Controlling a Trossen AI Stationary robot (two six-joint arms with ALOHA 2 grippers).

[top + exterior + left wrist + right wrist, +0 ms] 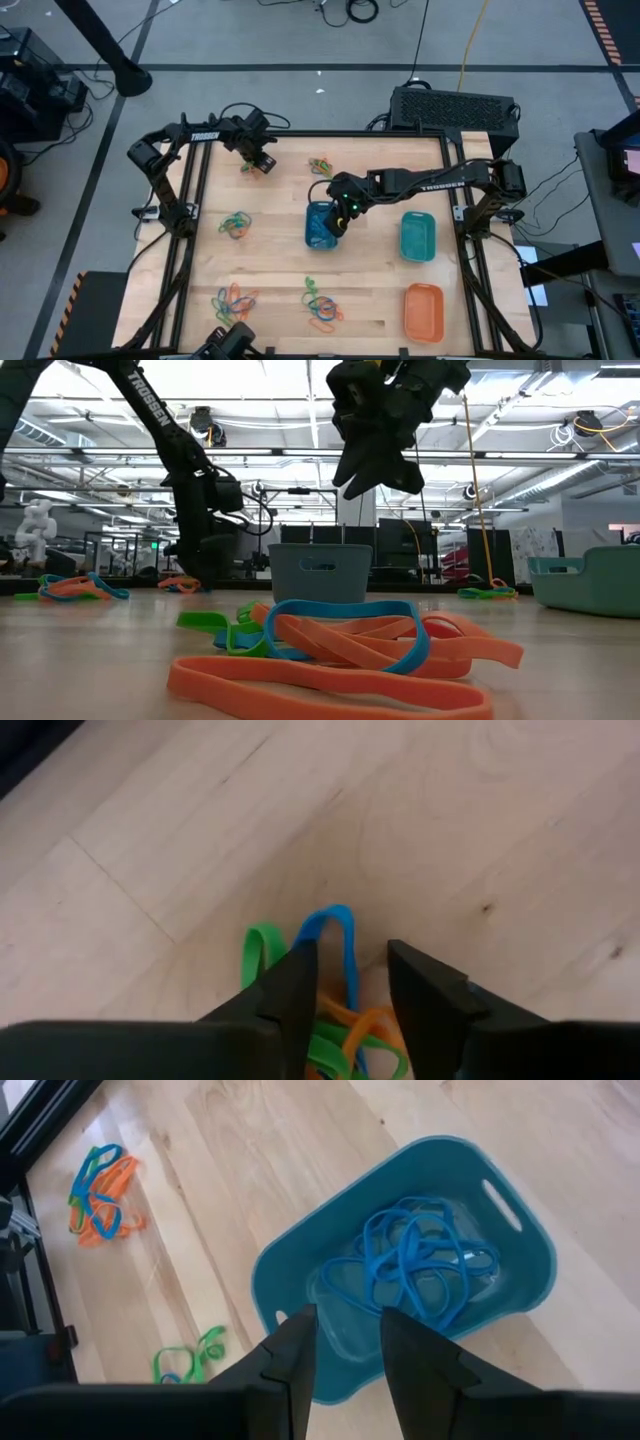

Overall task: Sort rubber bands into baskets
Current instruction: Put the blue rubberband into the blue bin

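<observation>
Left gripper: the left gripper (258,163) is down at the far left part of the tabletop (270,260), over a small heap of rubber bands (335,1010). In its wrist view the two fingers (295,995) straddle a blue loop, with green and orange loops beside and under them. A gap shows between the fingers, and they do not pinch a band yet.

Right gripper: the right gripper (338,222) hangs above the blue basket (323,226) near the middle of the tabletop. Its fingers (290,1365) stand a little apart with nothing between them, so it is released and empty.

Blue basket: it holds a tangle of blue bands (420,1265) lying on its floor.

Teal-green basket: the teal-green basket (418,236) sits to the right of the blue one, near it but apart.

Orange basket: the orange basket (424,311) is at the near right corner, in front of the teal-green one.

Loose bands: mixed heaps lie on the wood in several places, one at the far middle (321,166), one at the left (236,225), one at the near left (234,298) and one at the near middle (320,305). In the low view the closest heap (340,650) shows orange, blue and green loops laid over one another.
</observation>
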